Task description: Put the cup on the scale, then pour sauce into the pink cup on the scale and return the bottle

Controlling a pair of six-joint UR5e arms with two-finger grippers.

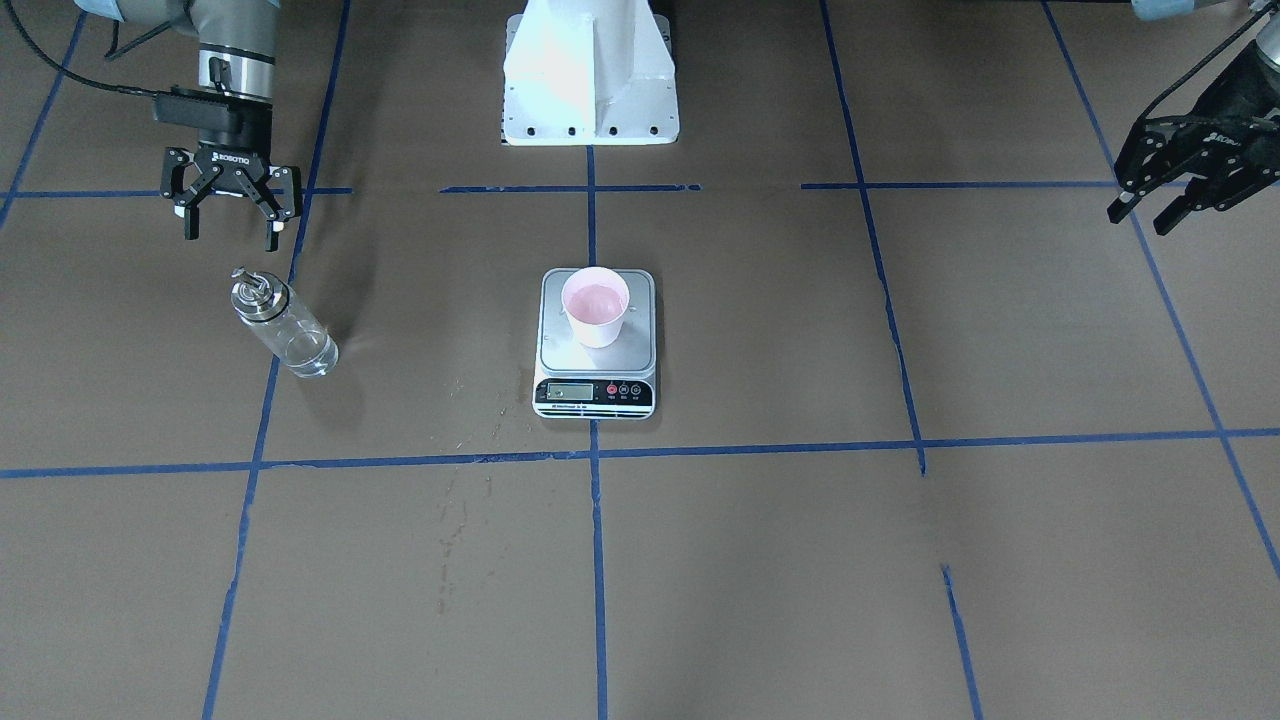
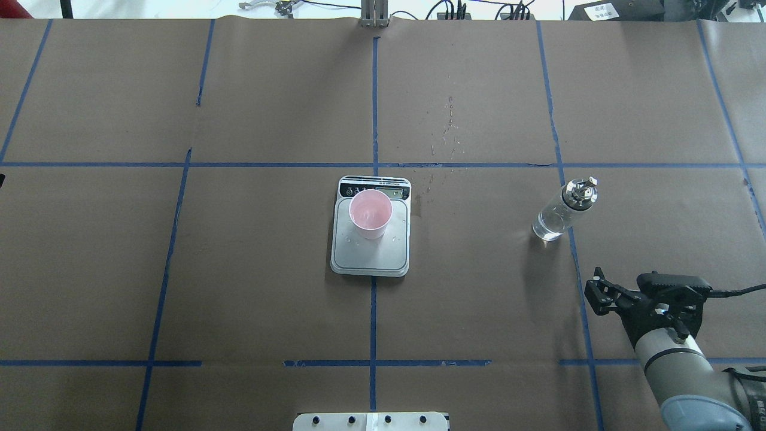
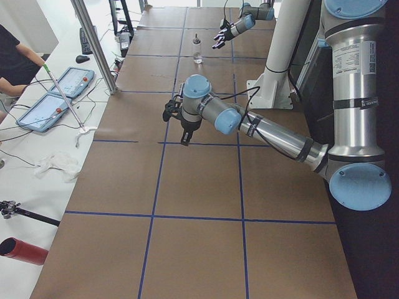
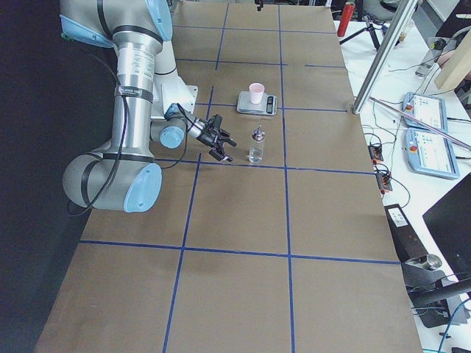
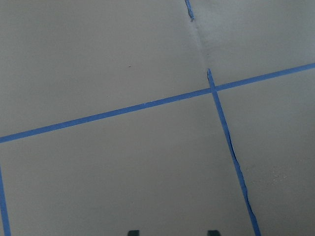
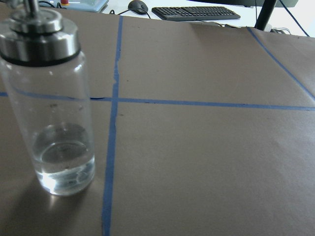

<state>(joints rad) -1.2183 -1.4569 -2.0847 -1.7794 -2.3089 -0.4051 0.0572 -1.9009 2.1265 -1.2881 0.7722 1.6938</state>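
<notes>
Overhead, the upright bottle [image 2: 561, 213] stands at eleven o'clock, near the right gripper [image 2: 591, 295] — its jaws apart and empty — while the left gripper [image 1: 1140, 220], likewise spread, is well apart.

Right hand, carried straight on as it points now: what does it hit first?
Probably the bottle, just ahead of the open right hand. Its wrist view shows the bottle off-centre, so it might slip past onto the table.

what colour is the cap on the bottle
Shiny silver cap, dark collar beneath, on the bottle; best in the right wrist view.
</notes>
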